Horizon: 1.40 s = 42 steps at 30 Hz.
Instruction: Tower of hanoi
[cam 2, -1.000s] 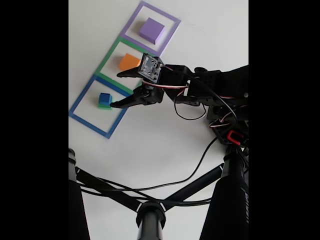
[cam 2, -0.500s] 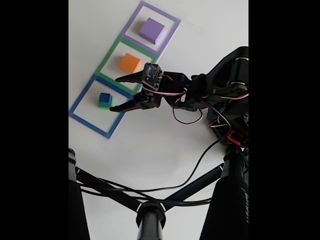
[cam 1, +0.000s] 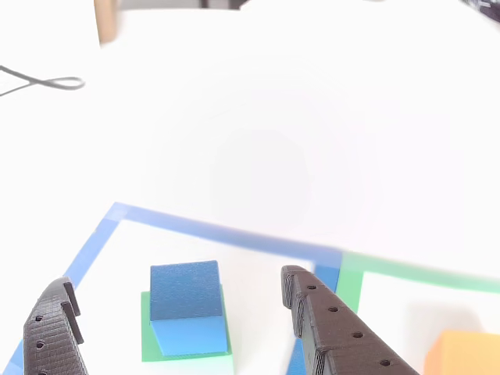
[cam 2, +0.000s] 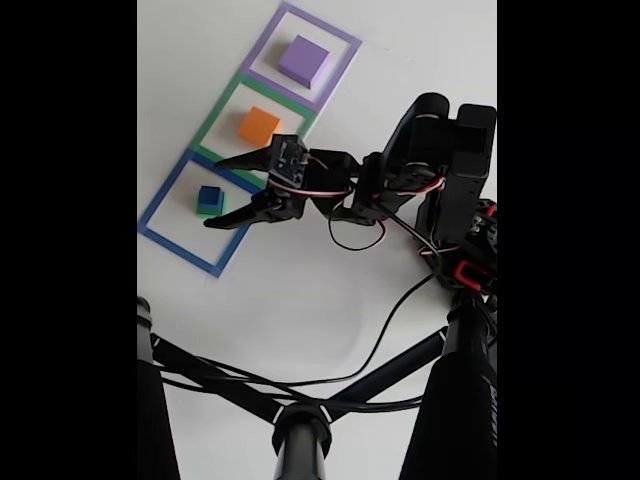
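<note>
- The hand [cam 2: 217,192] stands wide open and empty, its two fingers [cam 1: 344,336] flanking the small blue cube [cam 1: 186,305] without touching it; judged a pre-grasp line-up on the top piece of the tower.
- The blue cube sits on a thin green piece [cam 1: 181,344] (seemingly a further, flat foam block) inside the blue square outline [cam 2: 165,200] on the table [cam 2: 330,290].
- The orange block [cam 2: 260,126] rests alone in the green outline [cam 2: 215,115]; the purple slab [cam 2: 303,58] alone in the purple outline [cam 2: 335,30]. Both lie apart from the hand, presumably as free pegs.
- Against the fixed view half a second earlier: the hand has advanced toward the cube, fingertips now bracketing it, and the arm's elbow has risen. The blocks have not shifted.
</note>
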Each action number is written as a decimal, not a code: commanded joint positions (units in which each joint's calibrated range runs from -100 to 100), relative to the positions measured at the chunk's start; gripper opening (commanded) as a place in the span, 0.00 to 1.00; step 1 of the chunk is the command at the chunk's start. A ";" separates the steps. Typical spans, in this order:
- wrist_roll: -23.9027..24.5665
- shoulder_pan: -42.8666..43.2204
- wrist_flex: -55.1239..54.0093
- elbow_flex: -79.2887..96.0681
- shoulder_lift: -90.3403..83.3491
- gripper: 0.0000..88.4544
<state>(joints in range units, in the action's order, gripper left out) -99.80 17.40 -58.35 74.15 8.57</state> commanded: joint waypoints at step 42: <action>-0.20 3.70 -4.57 -7.33 9.23 0.07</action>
<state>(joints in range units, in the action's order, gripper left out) -99.80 20.34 -61.48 68.32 18.11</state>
